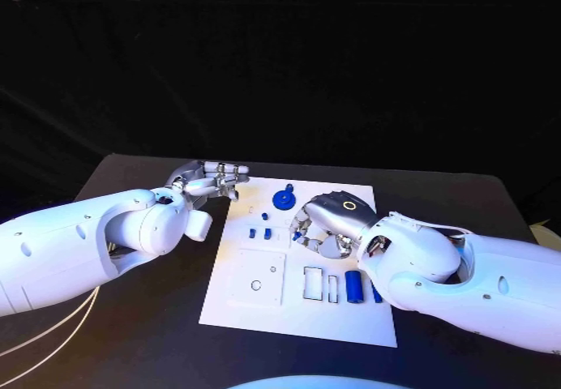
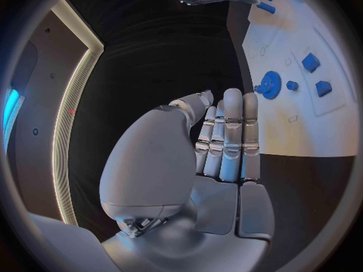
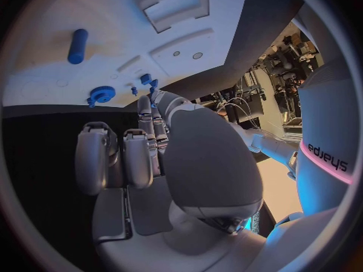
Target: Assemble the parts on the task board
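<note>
The white task board [image 1: 240, 304] lies in the middle of the black table. A blue gear [image 1: 284, 197] stands near its far edge, with two small blue blocks [image 1: 259, 233] nearer and blue cylinders [image 1: 353, 286] at the near right. My left hand [image 1: 211, 180] hovers at the board's far left corner, fingers [image 2: 230, 133] straight and side by side, holding nothing. My right hand [image 1: 333, 223] hangs over the board's middle, right of the blocks. Some fingers [image 3: 114, 157] are curled in and others reach with the thumb toward the small blue pieces [image 3: 145, 78]. It pinches one.
The board has a raised square plate [image 1: 255, 279] at its near left and a rectangular frame [image 1: 314, 282] beside the cylinders. Black tabletop [image 1: 140, 324] surrounds the board on all sides. White cables [image 1: 47, 336] trail at the near left.
</note>
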Robot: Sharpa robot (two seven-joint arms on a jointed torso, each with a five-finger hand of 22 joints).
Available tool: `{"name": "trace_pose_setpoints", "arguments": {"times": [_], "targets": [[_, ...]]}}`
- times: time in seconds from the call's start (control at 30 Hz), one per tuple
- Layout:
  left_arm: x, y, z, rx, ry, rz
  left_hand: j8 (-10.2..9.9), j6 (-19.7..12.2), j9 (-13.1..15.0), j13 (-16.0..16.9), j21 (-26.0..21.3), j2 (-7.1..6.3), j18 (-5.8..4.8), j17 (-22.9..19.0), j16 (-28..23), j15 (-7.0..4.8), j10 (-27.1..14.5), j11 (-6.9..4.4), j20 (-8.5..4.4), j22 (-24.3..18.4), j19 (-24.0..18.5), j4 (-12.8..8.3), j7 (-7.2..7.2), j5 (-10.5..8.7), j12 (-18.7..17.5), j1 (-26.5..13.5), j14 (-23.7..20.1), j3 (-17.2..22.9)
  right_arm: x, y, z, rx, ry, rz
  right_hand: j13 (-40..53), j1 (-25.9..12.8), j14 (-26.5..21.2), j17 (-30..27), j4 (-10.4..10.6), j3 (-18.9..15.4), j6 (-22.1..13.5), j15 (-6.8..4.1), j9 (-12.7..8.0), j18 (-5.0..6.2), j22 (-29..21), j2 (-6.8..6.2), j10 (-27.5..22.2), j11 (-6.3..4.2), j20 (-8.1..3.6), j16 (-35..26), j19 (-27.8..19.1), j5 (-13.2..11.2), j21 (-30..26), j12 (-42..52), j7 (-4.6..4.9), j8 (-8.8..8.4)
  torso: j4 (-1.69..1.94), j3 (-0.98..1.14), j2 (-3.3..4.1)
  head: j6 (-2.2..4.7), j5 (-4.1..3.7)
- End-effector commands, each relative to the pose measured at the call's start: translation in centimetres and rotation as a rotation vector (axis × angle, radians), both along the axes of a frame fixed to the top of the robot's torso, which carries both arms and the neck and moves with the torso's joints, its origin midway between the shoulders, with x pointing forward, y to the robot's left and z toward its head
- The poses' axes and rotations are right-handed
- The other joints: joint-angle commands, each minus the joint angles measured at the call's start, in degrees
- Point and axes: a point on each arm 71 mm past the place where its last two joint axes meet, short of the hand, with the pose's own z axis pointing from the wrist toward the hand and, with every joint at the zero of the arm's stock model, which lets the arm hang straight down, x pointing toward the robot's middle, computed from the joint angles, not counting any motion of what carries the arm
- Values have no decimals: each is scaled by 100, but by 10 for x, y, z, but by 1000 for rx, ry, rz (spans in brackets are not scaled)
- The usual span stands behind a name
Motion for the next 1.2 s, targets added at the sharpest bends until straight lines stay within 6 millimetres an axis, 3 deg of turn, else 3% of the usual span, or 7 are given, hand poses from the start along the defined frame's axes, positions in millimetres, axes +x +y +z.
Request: {"name": "trace_pose_setpoints", "arguments": {"times": [0.03,0.6,1.2], "targets": [[-1,-6,1,-14,-4,-27,-33,-34,-6,-2,-26,55,91,-8,-21,13,-25,4,4,-6,-39,-18,8,7,15,20,-32,-8,-4,9,-9,-2,20,35,-10,-40,296,-6,-3,45,47,-34,5,-94,947,2,42,5,0,15,23,-8,25,-42,-4,-21,-15,1,11,-36,147],[-3,-13,2,-21,-2,-46,-31,-39,-8,-2,-30,56,91,-12,-23,15,-32,6,6,-8,-40,-18,10,7,20,17,-34,-12,-11,39,-44,-10,87,81,-24,-83,294,-13,-17,62,26,-31,2,-90,943,-1,28,16,1,13,15,19,5,-74,9,-42,-3,1,12,-149,348],[-3,-14,2,-23,4,-55,-30,-42,-9,-2,-33,57,91,-14,-25,17,-39,8,8,-9,-41,-18,11,7,25,15,-35,-16,-10,40,-56,-35,105,77,-27,-95,293,-18,-20,65,22,-29,2,-90,944,-2,26,18,2,11,16,21,6,-80,12,-47,-7,4,6,-196,408]]}}
